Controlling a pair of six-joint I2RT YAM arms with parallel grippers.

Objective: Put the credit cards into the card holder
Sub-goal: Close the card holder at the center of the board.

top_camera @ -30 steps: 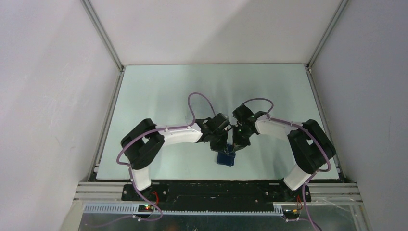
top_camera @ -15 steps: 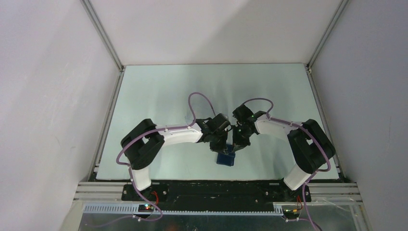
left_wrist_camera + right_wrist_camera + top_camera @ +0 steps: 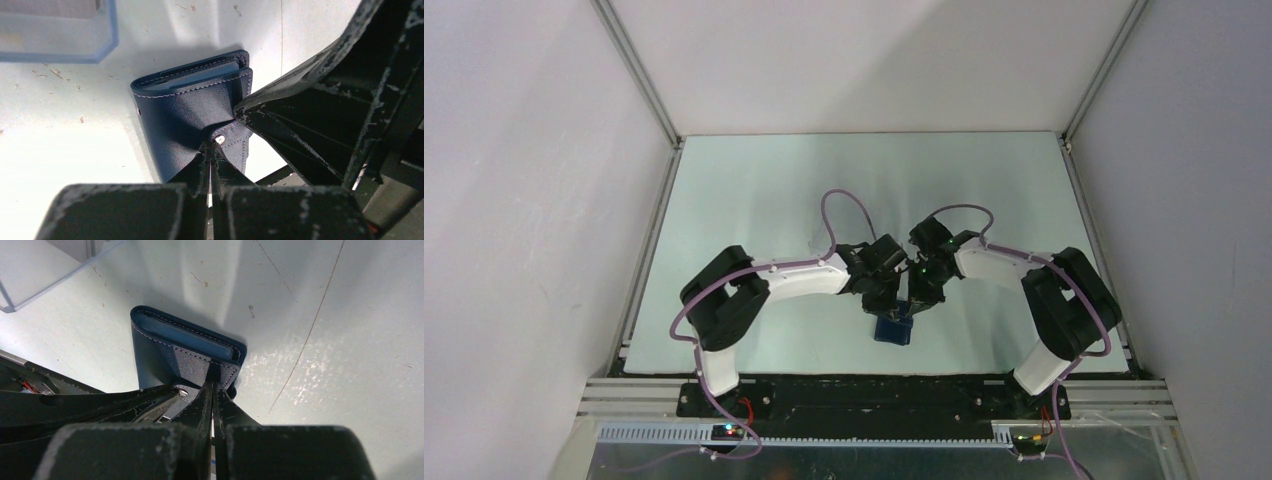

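1. Left gripper: fingers pinched together on the snap tab of the holder.
2. Right gripper: fingers closed tight on the holder's right edge, just beside the left fingertips.
3. Holder: folded, dark navy, with lighter blue showing along its far edge. It is held between both grippers over the near middle of the table. I cannot tell whether it touches the table.
4. Box: see-through, on the table beyond the holder, apart from it.

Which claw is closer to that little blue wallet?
Neither left nor right: both touch it. The left gripper is shut on the snap flap of the card holder; the right gripper pinches its edge alongside.
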